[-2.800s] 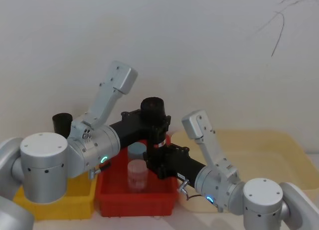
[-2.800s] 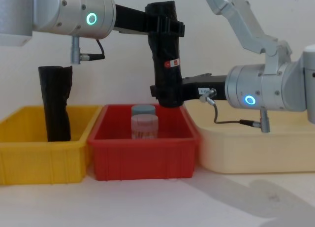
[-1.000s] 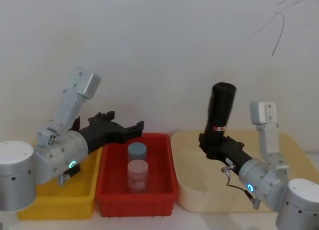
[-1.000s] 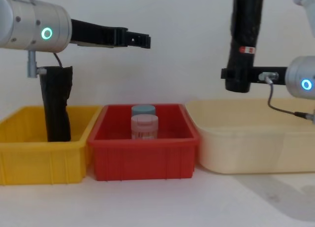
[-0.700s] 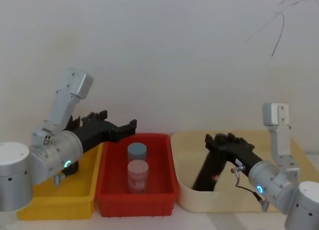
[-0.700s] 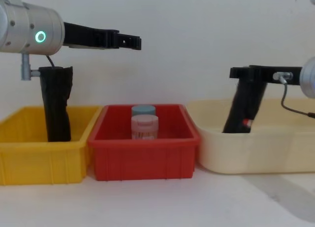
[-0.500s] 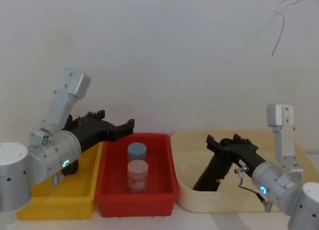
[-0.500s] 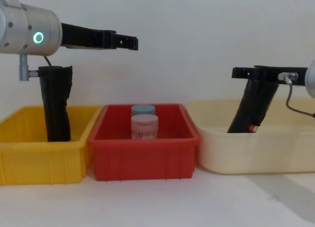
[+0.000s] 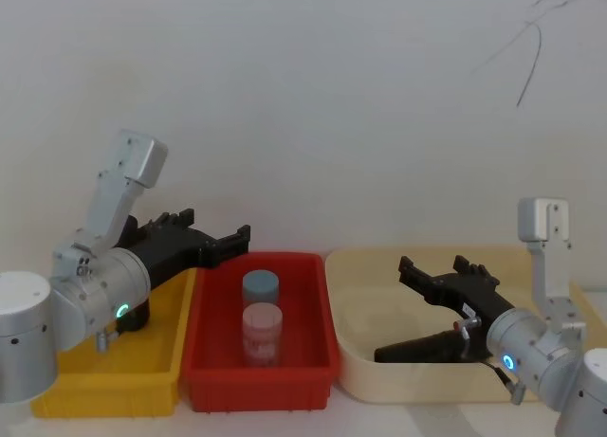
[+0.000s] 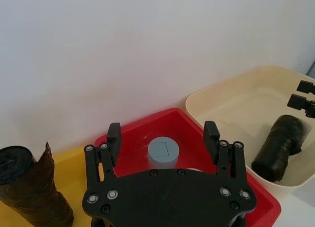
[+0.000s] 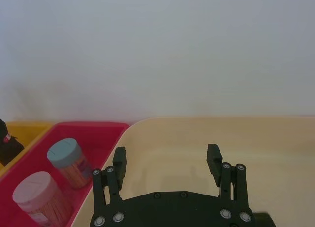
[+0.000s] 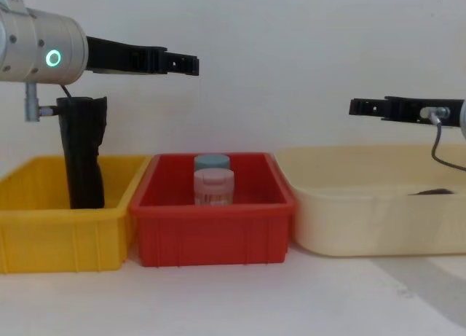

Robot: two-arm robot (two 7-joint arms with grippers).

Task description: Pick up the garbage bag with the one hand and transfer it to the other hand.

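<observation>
1. Two tools hung above the bins with fingers spread apart; the left tool [image 10: 163, 131], green-ringed, reached over the red bin [image 9: 256, 385].
2. The right tool [image 11: 166, 154], blue-ringed, hovered over the cream tub [image 9: 353, 375]; it gripped nothing.
3. The garbage bag [image 9: 422, 347] lay on its side on the tub's floor, below the right tool and clear of its fingers.
4. A second black roll [image 12: 82, 154] stood upright in the yellow bin [image 12: 44, 234].

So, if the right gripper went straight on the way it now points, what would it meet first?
Probably the white wall. The right gripper is open and level, well above the rim of the cream bin, pointing towards the back left; the garbage bag lies below it. Depth is unclear, though.
</observation>
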